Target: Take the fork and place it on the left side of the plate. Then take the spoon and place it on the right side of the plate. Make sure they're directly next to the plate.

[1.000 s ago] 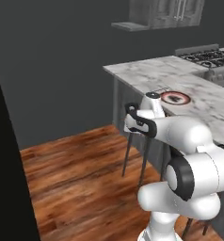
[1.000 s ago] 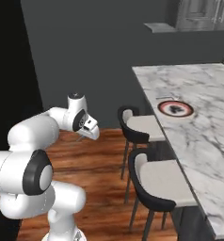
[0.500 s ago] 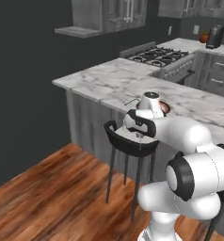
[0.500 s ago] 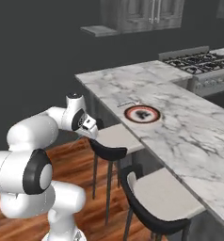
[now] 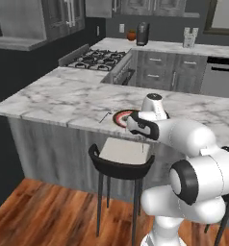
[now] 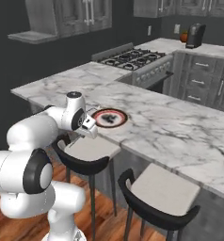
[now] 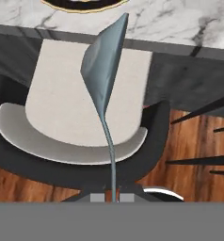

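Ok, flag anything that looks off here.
The spoon is pinched by its handle end in the shut pincer, out over the stool, not the counter. The fork lies angled left of the plate.

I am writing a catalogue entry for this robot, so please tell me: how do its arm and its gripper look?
The arm is made of glossy white, rounded shells with dark grey to black rings at the joints; a big dark disc marks the joint on the bulbous lower body. The gripper sits on a small, boxy white hand with dark trim. I see no loose cables, logos or written markings.
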Available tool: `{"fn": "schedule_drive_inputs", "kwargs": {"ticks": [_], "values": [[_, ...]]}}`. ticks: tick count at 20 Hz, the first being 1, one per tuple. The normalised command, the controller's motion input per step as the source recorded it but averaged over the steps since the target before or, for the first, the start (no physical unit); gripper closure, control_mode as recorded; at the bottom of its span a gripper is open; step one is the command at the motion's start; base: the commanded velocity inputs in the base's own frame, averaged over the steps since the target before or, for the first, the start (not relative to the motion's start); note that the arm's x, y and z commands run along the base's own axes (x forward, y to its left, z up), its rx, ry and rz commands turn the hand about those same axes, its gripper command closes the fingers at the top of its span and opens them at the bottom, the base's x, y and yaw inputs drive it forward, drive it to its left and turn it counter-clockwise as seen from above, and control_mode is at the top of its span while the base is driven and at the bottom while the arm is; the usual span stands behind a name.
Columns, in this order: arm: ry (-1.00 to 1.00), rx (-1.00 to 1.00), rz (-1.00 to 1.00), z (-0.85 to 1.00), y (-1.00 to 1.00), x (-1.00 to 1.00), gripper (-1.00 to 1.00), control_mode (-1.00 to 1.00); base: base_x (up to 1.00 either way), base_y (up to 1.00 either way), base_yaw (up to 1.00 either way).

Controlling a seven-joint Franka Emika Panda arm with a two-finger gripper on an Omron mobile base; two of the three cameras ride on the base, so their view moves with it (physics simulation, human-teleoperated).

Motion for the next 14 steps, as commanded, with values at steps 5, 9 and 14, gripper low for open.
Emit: {"fn": "schedule_drive_inputs", "kwargs": {"ticks": [5,9,14], "values": [[0.00,0.00,0.00,0.00,0.00,0.00,1.00,1.00,0.20,0.71,-0.64],[0.00,0.00,0.00,0.00,0.00,0.00,1.00,1.00,0.07,0.35,-0.33],[0.00,0.00,0.00,0.00,0.00,0.00,1.00,1.00,0.00,0.00,0.00]]}}
